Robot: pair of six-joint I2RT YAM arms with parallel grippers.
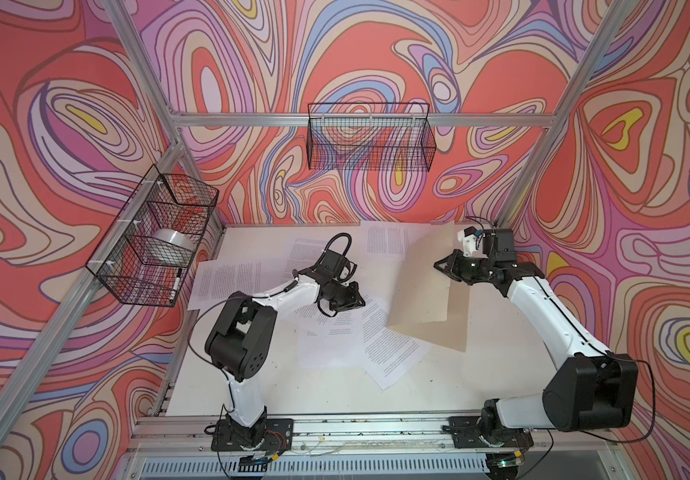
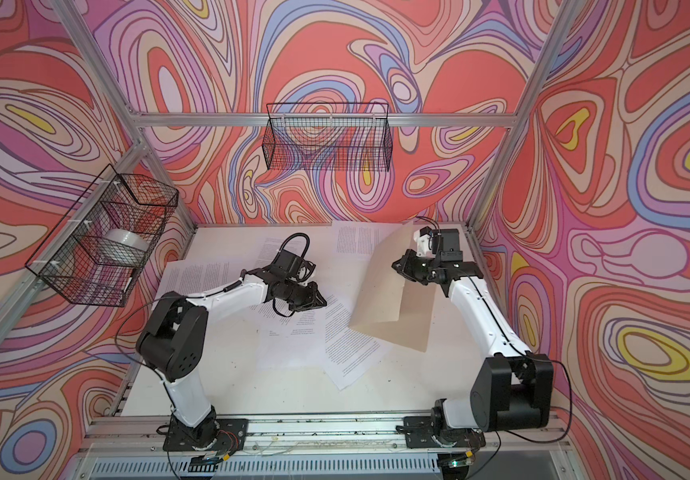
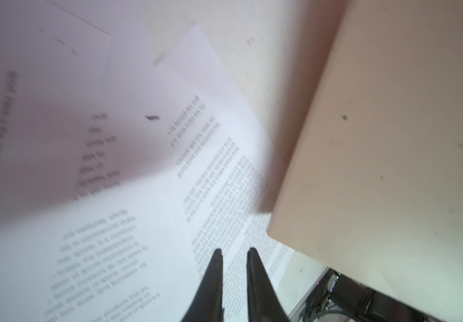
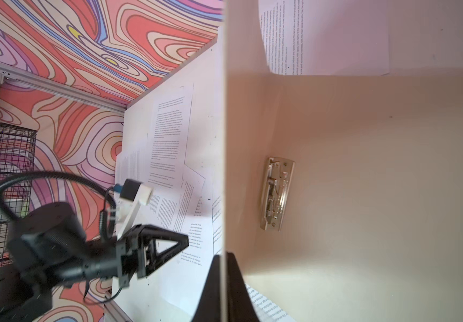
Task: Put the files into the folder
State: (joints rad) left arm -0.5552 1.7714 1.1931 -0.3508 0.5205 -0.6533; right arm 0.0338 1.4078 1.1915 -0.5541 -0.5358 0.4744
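Observation:
The tan folder (image 1: pixel 418 282) (image 2: pixel 380 286) lies at the right of the table with its cover raised steeply. My right gripper (image 1: pixel 438 266) (image 4: pixel 224 255) is shut on the free edge of that cover. In the right wrist view the inside of the folder (image 4: pixel 364 195) shows a metal clip (image 4: pixel 277 193). Several white printed files (image 1: pixel 326 345) (image 2: pixel 289 345) lie scattered over the table; one (image 1: pixel 393 353) reaches under the folder's near corner. My left gripper (image 1: pixel 362 301) (image 3: pixel 234 252) hovers over the files (image 3: pixel 141 223), slightly open, with nothing between its fingers.
A wire basket (image 1: pixel 156 237) on the left wall holds a roll of tape and a marker. Another wire basket (image 1: pixel 370 137) hangs on the back wall. More sheets (image 1: pixel 386 241) lie by the back wall. An aluminium rail (image 1: pixel 335 424) runs along the table's front.

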